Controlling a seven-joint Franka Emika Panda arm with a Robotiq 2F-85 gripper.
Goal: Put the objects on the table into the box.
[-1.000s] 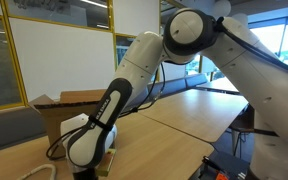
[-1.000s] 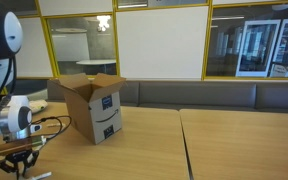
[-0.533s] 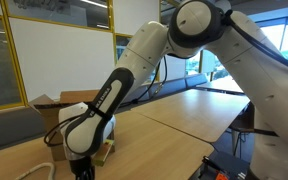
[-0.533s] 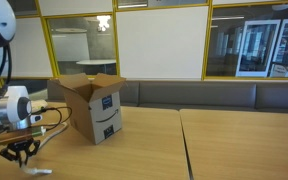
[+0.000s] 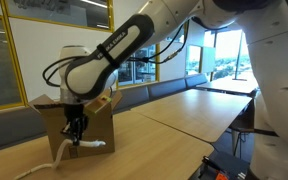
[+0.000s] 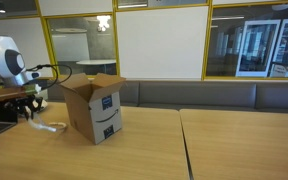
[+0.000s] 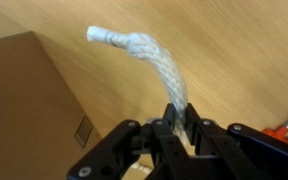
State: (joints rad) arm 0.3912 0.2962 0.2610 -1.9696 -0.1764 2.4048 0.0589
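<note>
Jaws clamping cord [image 7: 164, 65] — white, braided, curved

arm [image 5: 88, 70]: white shells, black joints | cables [image 5: 48, 72]: apparently black | tool [image 7: 179, 120]: black

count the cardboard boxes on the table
1: the box stands on the table, flaps open, beside the gripper, which is shut on the white cord. Another could sit outside the views.

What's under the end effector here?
The white cord hangs from the shut end effector over the pale table, beside the box. Its gripped end sticks out of the grip.
</note>
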